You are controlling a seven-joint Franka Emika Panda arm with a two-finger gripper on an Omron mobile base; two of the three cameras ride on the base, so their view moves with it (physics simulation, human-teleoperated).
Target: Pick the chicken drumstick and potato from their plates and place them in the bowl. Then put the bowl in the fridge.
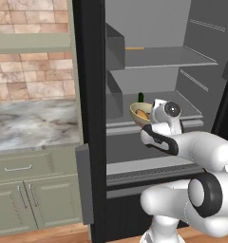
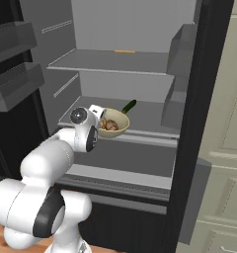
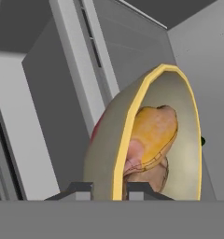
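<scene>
My gripper (image 3: 115, 190) is shut on the near rim of the tan, yellow-edged bowl (image 3: 181, 140), one finger inside and one outside. The bowl (image 1: 137, 112) hangs tilted just above the front of the fridge's middle shelf (image 1: 192, 113). Inside lie the orange-brown chicken drumstick (image 3: 156, 128) and, beneath it, the brownish potato (image 3: 153, 176). In the right base view the bowl (image 2: 116, 123) sits right of my hand, the gripper (image 2: 101, 120) at its rim. The black fridge (image 1: 90, 95) stands open, grey inside. The plates are out of view.
A dark green vegetable (image 2: 129, 105) lies on the middle shelf behind the bowl. A small orange item (image 1: 135, 48) lies on the upper shelf. Door bins (image 2: 17, 81) jut out on the left. A marble counter (image 1: 30, 123) and green cabinets (image 2: 224, 148) flank the fridge.
</scene>
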